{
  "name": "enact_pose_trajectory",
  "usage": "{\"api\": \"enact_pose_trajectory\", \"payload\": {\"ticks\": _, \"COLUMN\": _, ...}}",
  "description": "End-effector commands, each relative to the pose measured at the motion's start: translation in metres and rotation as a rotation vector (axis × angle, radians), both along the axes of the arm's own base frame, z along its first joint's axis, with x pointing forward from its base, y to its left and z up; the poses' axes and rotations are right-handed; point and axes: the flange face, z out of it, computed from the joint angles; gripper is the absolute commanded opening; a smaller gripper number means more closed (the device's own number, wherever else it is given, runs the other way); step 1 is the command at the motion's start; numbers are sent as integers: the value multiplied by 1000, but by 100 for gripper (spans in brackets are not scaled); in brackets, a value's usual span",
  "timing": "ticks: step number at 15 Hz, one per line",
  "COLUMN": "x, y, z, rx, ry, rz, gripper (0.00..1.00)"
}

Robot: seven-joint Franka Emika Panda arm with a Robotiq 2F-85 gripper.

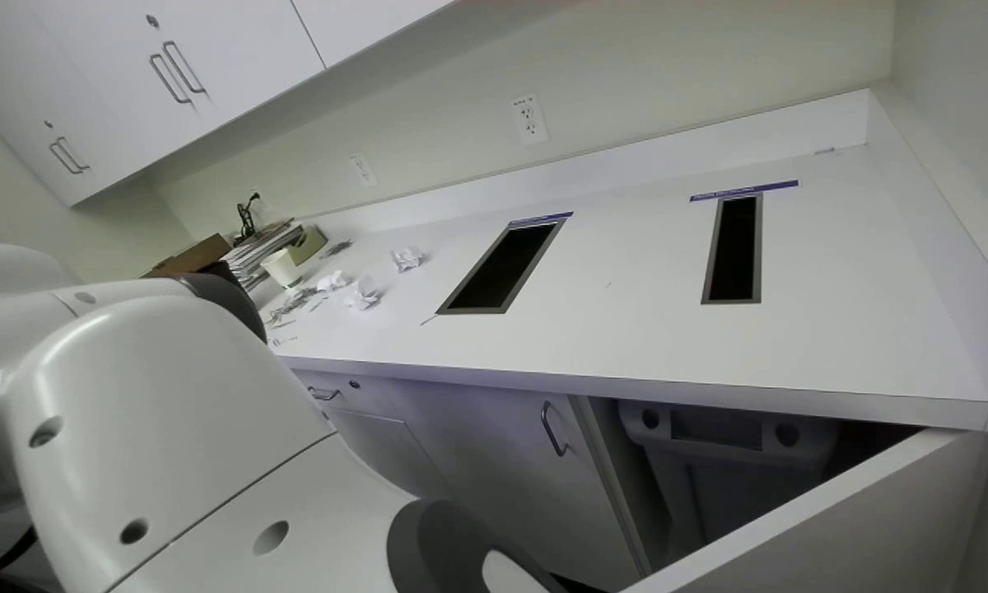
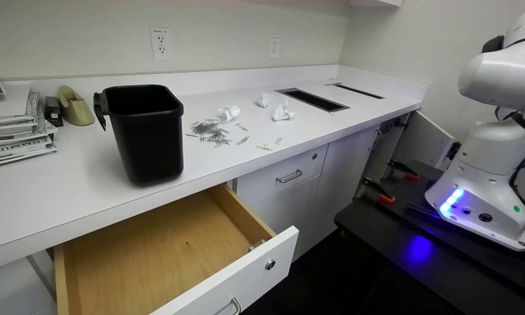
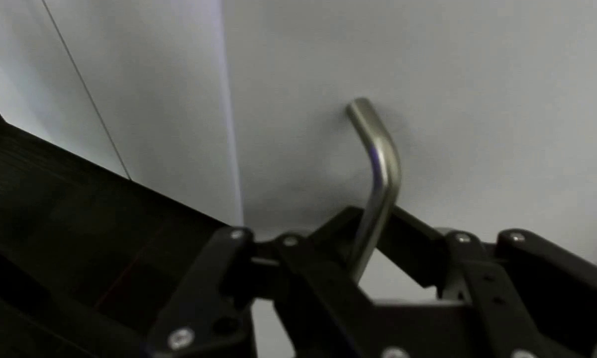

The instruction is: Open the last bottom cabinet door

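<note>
The last bottom cabinet door stands swung open at the end of the counter, seen in both exterior views (image 1: pixel 856 519) (image 2: pixel 420 135). It fills much of the wrist view (image 3: pixel 487 109) as a plain white panel. Its silver bar handle (image 3: pixel 384 169) runs down between my gripper's fingers. My gripper (image 3: pixel 375 219) is shut on the handle, its black fingertips curled close together behind the bar. The handle's lower end is hidden by the left finger. In an exterior view a black part of the gripper (image 2: pixel 453 150) shows at the door's free edge.
A grey bin (image 1: pixel 733 453) stands inside the opened cabinet. The neighbouring base door (image 1: pixel 494 461) is closed. Clamps (image 2: pixel 378 189) sit on the black robot table (image 2: pixel 376 232). A wooden drawer (image 2: pixel 157 249) is pulled out. A black bin (image 2: pixel 153 144) and crumpled papers (image 2: pixel 282 113) are on the counter.
</note>
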Motion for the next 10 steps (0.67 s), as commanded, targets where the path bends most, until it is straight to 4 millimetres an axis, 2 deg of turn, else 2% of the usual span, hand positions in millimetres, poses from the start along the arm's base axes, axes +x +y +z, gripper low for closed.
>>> {"api": "enact_pose_trajectory", "payload": {"ticks": 1, "x": 18, "y": -50, "z": 12, "rx": -133, "ry": 47, "rz": -7, "gripper": 51}}
{"api": "enact_pose_trajectory", "payload": {"ticks": 7, "x": 32, "y": -62, "z": 37, "rx": -212, "ry": 187, "rz": 157, "gripper": 95}}
{"api": "enact_pose_trajectory", "payload": {"ticks": 8, "x": 33, "y": -61, "z": 45, "rx": -226, "ry": 219, "rz": 190, "gripper": 100}}
{"api": "enact_pose_trajectory", "payload": {"ticks": 10, "x": 35, "y": -61, "z": 64, "rx": -264, "ry": 283, "rz": 242, "gripper": 100}}
